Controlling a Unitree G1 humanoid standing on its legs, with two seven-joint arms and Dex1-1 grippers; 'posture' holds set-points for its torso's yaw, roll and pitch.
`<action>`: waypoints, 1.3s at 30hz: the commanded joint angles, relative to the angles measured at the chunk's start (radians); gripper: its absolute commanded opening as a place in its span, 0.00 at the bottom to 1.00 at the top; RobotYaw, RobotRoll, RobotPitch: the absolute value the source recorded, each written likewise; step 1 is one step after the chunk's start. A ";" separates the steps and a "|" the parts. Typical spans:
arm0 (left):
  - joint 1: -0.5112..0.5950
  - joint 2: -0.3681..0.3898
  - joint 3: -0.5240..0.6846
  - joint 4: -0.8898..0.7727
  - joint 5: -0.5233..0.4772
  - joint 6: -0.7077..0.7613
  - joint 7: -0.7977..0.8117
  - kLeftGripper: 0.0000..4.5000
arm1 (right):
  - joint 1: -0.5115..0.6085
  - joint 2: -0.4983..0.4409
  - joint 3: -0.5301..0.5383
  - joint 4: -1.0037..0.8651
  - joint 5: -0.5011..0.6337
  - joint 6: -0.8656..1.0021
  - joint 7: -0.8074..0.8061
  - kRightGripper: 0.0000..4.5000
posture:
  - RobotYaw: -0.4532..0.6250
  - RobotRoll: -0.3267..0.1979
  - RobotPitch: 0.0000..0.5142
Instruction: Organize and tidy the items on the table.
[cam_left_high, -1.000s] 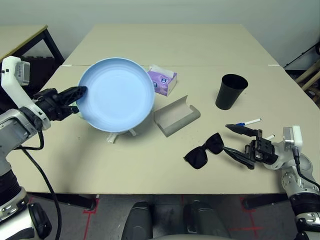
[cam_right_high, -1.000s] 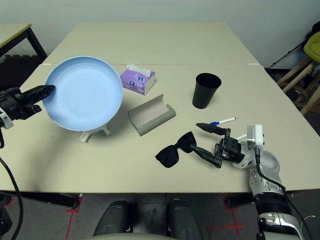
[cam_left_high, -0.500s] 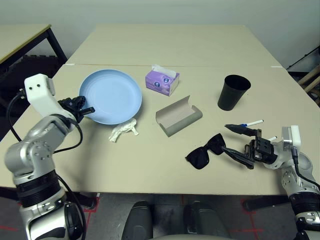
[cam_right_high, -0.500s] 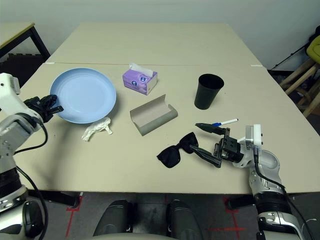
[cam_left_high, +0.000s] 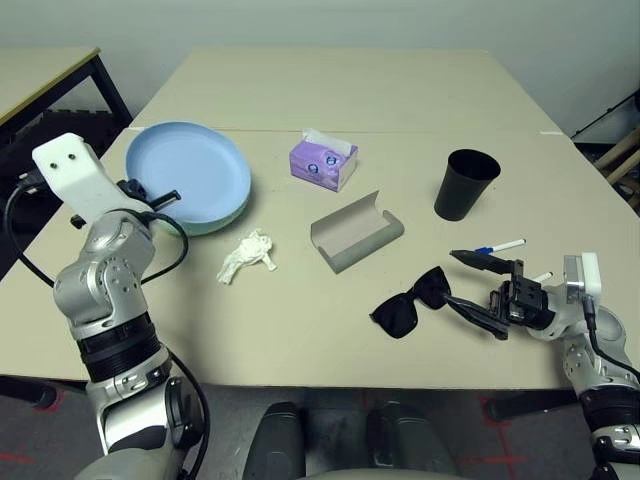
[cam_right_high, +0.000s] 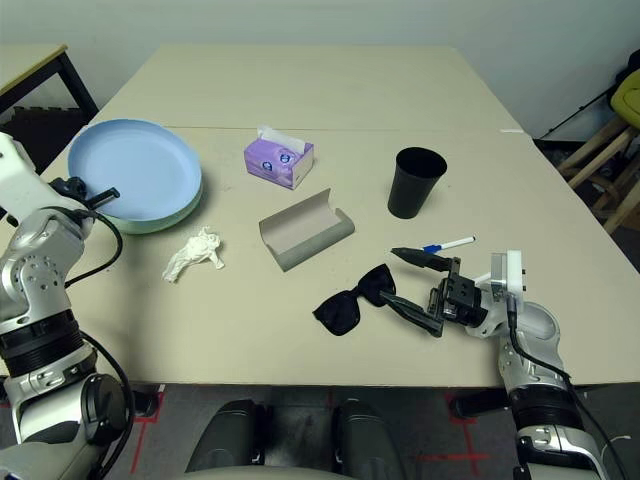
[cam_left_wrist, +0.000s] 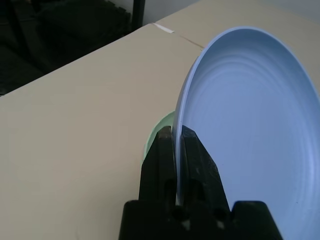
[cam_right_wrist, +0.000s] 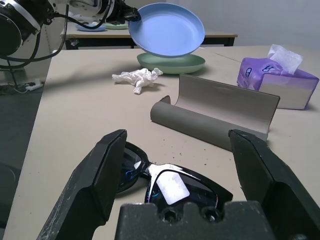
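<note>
Light blue plate (cam_left_wrist: 250, 130), clamped by the left hand (cam_left_wrist: 176, 150), seemingly hovers over the pale green plate (cam_right_wrist: 172, 62); right hand (cam_right_wrist: 177, 165) gapes beside black sunglasses (cam_left_high: 410, 300).

Light blue plate (cam_left_high: 195, 172) smooth, faintly glossy; tissue (cam_left_high: 247, 254) crumpled paper; sunglasses (cam_left_high: 410, 301) glossy plastic; table (cam_left_high: 300, 320) matt.

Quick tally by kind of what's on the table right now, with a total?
Plates: 2 (light blue plate, held over the pale green plate)
Tissue items: 2 (purple tissue box, crumpled white tissue)
Eyewear: 2 (black sunglasses, grey glasses case)
Cups: 1 (black cup)
Markers: 2 (white markers)
Total: 9
</note>
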 joint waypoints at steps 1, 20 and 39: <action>0.003 -0.021 -0.002 0.031 0.040 -0.024 0.032 0.00 | 0.008 -0.003 0.000 -0.021 -0.010 -0.006 -0.009 1.00 | 0.56 0.62 0.13; 0.047 0.037 -0.069 0.034 0.052 -0.090 -0.162 1.00 | 0.017 0.003 -0.002 -0.047 -0.005 -0.002 -0.046 1.00 | 0.56 0.62 0.14; 0.378 0.310 -0.253 -0.358 -0.321 0.110 -0.804 1.00 | 0.000 -0.001 -0.003 -0.032 -0.007 -0.006 -0.061 1.00 | 0.56 0.62 0.12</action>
